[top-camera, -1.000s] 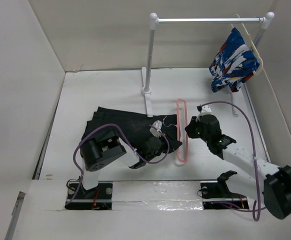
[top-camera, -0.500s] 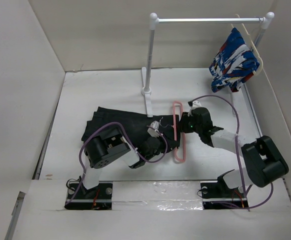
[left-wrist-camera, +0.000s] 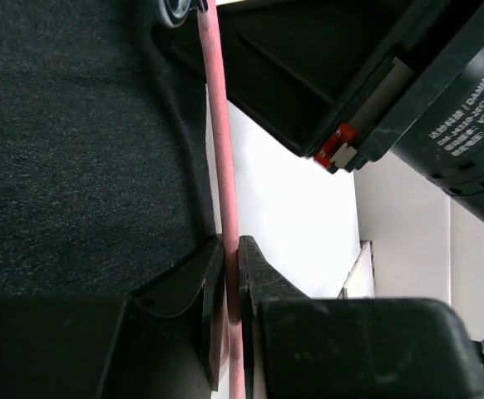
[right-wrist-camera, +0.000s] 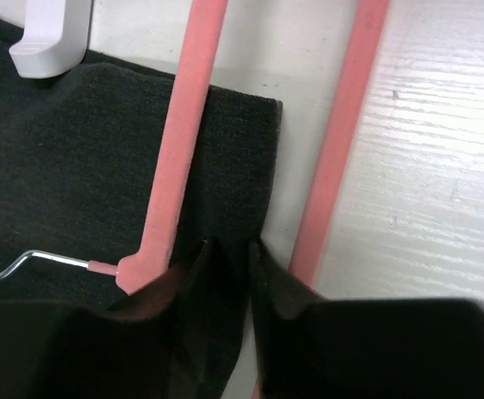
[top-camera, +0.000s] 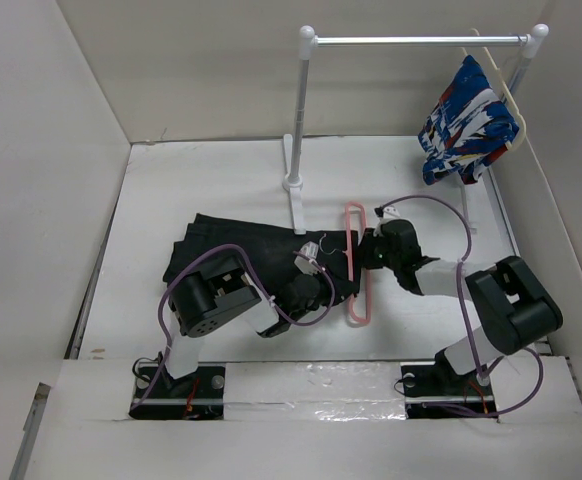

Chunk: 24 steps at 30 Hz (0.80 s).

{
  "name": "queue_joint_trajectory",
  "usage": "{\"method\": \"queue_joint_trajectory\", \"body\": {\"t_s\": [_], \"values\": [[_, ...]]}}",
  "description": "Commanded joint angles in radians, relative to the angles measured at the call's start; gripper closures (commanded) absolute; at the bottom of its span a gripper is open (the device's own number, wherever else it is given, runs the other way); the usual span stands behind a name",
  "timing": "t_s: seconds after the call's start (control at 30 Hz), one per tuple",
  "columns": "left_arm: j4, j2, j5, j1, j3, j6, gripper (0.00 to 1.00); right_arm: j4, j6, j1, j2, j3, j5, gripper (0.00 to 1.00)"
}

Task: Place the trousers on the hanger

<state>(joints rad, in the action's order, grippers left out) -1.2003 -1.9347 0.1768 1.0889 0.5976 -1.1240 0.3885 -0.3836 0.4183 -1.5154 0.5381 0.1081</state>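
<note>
The black trousers lie crumpled on the white table, left of centre. The pink hanger lies flat along their right edge, with the cloth's edge showing between its bars. My left gripper is shut on one pink bar of the hanger, low on the table, with the trousers beside it. My right gripper is shut on the edge of the trousers, between the hanger's two bars. The hanger's metal hook lies on the cloth.
A white clothes rack stands at the back; its foot is close to the trousers. A blue, white and red patterned garment hangs on a cream hanger at the rail's right end. White walls enclose the table on three sides.
My right arm has swung left and folded in, bringing its gripper onto the trousers' edge at the hanger. The hanger and my left gripper have shifted slightly left.
</note>
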Motion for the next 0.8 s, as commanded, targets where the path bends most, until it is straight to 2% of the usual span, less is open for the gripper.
{"method": "queue_joint_trajectory", "body": {"t_s": [0.0,0.03,0.1,0.37,0.53,0.67,0.77], "values": [[-0.05,-0.006,0.023,-0.006,-0.015,0.012,1.0,0.111,-0.014,-0.004,-0.026,-0.021,0.053,0.81],[-0.047,-0.003,0.027,-0.006,-0.021,0.013,1.0,0.13,-0.02,-0.013,-0.023,-0.026,0.064,0.93],[-0.044,0.003,0.033,-0.015,-0.027,0.016,1.0,0.135,-0.02,-0.024,0.009,-0.03,0.093,1.0],[0.045,0.068,0.072,-0.044,-0.058,0.056,1.0,-0.095,0.054,-0.124,0.251,0.022,0.145,1.0],[0.074,0.095,0.085,-0.067,-0.094,0.075,1.0,-0.214,0.101,-0.238,0.42,0.039,0.209,1.0],[0.123,0.126,0.111,-0.076,-0.116,0.098,1.0,-0.286,0.14,-0.354,0.472,0.054,0.238,1.0],[0.131,0.123,0.107,-0.076,-0.114,0.105,1.0,-0.261,0.134,-0.43,0.43,0.069,0.364,1.0]]}}
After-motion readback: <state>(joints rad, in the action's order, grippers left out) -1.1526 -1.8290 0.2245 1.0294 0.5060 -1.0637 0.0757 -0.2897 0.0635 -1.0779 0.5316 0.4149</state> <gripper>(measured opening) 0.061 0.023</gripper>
